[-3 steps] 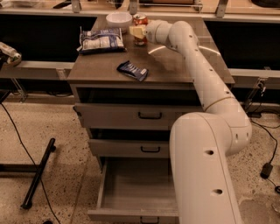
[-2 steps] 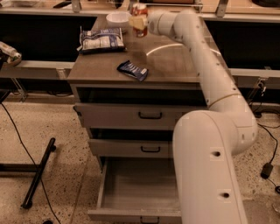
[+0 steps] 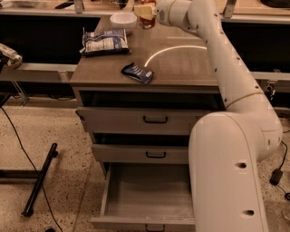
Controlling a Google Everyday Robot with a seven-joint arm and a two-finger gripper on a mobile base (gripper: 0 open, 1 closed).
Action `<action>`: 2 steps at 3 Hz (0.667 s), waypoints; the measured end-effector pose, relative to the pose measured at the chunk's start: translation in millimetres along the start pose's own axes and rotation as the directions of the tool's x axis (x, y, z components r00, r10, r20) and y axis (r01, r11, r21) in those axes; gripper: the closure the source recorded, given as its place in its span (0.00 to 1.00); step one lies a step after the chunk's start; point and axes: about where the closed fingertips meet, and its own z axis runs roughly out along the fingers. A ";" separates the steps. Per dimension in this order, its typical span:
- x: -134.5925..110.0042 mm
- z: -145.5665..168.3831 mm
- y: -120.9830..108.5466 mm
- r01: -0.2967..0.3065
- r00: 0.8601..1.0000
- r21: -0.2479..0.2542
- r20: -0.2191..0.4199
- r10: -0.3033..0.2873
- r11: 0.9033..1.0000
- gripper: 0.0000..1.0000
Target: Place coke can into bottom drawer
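Just beside bowl (image 3: 123, 21), tool (image 3: 144, 12) clasping coke can (image 3: 147, 22)

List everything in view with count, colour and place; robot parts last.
coke can: one, red, in the claw, back of cabinet top
bowl: one, white, left of the can
snack bag: one, blue-white, cabinet top left
small packet: one, dark blue, cabinet top front
upper drawers: two, grey, above the bottom one
bottom drawer: one, grey, pulled open
bar: one, black, floor left
arm: one, white, right side
claw: one, pale, gripping the can
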 end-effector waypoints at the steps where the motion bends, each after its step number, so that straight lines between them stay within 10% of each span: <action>1: -5.3 -15.9 19.9 -0.002 1.000 -0.075 0.009 0.003 0.997 1.00; 2: -39.5 -76.4 43.7 0.000 0.998 -0.141 0.067 0.010 0.990 1.00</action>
